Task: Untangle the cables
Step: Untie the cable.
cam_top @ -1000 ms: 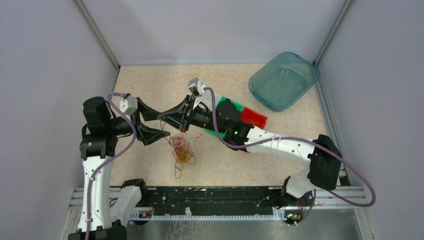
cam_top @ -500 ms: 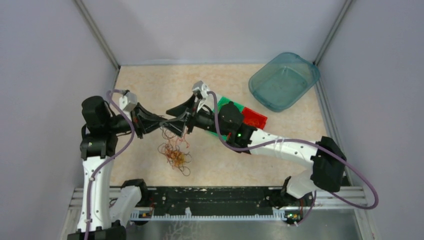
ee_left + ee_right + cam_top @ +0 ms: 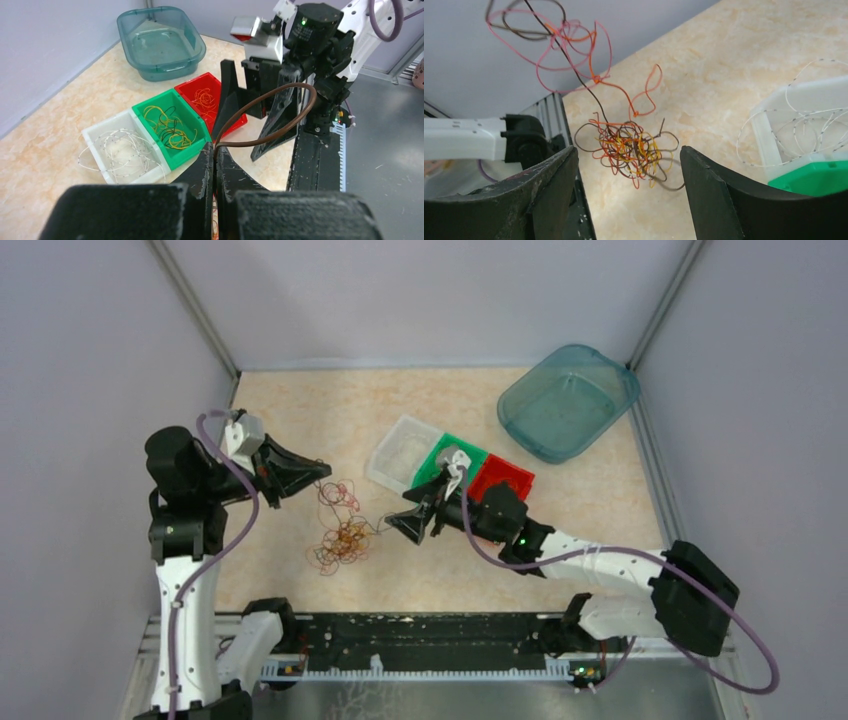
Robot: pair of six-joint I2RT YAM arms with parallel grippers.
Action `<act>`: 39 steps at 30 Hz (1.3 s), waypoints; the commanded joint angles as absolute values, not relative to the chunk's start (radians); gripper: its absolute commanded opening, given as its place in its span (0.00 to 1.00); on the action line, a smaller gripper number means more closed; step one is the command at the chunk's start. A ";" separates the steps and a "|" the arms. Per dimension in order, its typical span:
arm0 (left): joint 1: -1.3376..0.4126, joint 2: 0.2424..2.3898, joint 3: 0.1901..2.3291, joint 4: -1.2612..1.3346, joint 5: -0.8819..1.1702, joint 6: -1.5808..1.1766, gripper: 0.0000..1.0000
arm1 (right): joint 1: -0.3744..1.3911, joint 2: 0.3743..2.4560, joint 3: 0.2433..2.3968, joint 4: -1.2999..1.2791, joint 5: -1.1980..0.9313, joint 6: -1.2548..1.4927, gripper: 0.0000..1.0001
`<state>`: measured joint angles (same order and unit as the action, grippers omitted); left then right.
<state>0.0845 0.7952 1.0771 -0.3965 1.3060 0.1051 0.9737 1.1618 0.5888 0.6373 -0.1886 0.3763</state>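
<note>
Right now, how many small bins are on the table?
3, side by side in a row: the white bin, the green bin in the middle, and the red bin, nearest the teal tub. None seems hidden.

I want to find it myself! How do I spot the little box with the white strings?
Find the big see-through teal plastic tub in the beige table's far right corner. Three small open plastic bins line up near it; yours is the one farthest from the tub. That white bin holds thin white wires; its neighbours are a green bin and a red bin.
</note>
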 commanded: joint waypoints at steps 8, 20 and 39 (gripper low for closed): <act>0.080 0.807 1.146 -0.389 1.311 0.069 0.00 | 1.056 1.456 0.822 0.797 -0.191 0.240 0.74; 0.079 0.809 1.199 -0.412 1.338 0.072 0.00 | 1.086 1.718 0.995 0.936 -0.132 0.254 0.44; 0.080 0.843 1.348 -0.669 1.050 0.333 0.00 | 0.880 1.385 0.641 0.989 0.154 0.418 0.00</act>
<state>0.0845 0.8211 1.3170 -0.5266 1.1919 0.1989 0.9329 1.5246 0.7067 0.9443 0.0811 0.3386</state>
